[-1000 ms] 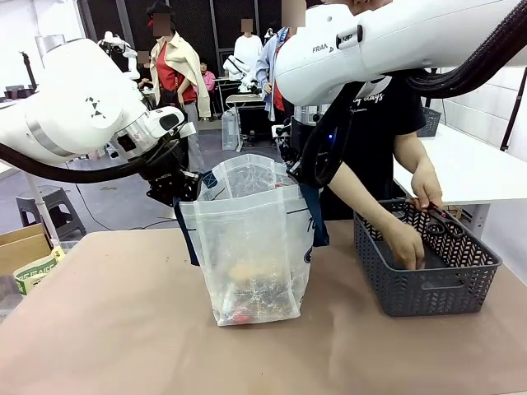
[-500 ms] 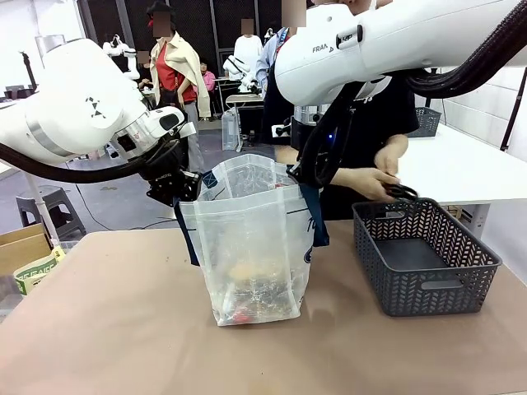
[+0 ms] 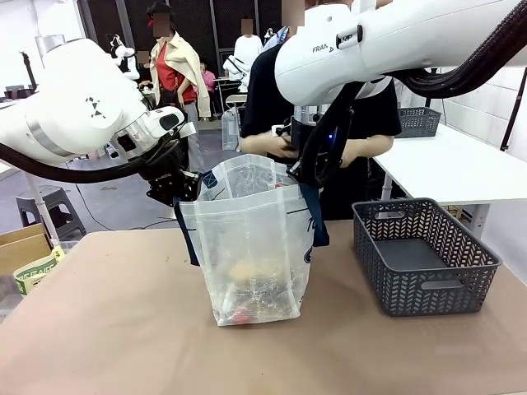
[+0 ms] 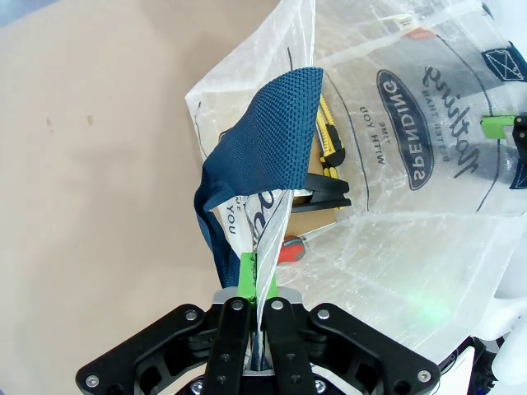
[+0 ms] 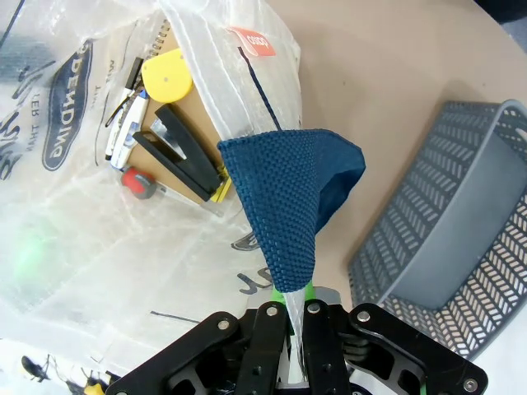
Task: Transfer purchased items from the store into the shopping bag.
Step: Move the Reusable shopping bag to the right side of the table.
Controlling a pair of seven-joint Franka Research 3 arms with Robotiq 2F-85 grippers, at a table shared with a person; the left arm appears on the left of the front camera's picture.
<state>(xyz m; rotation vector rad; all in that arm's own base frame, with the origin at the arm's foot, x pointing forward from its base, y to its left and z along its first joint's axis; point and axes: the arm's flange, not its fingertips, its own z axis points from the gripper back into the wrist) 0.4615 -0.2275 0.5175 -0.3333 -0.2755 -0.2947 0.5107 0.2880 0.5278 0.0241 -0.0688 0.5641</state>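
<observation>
Both of the person's hands [image 3: 270,146] have left the grey basket [image 3: 428,286] and now sit close together just behind the mouth of the shopping bag [image 3: 251,247], so another drop-in looks imminent; what they carry is hidden behind the right arm. The basket's floor now looks bare, so the transfer is probably near its end. The left gripper [image 4: 255,273] is pressed together on the bag's rim and blue handle, and the right gripper [image 5: 293,295] pinches the opposite handle the same way, stretching the mouth wide. The bag stands upright on the table [image 3: 107,329] between the arms, with the purchased items [image 5: 177,152] lying at its bottom
</observation>
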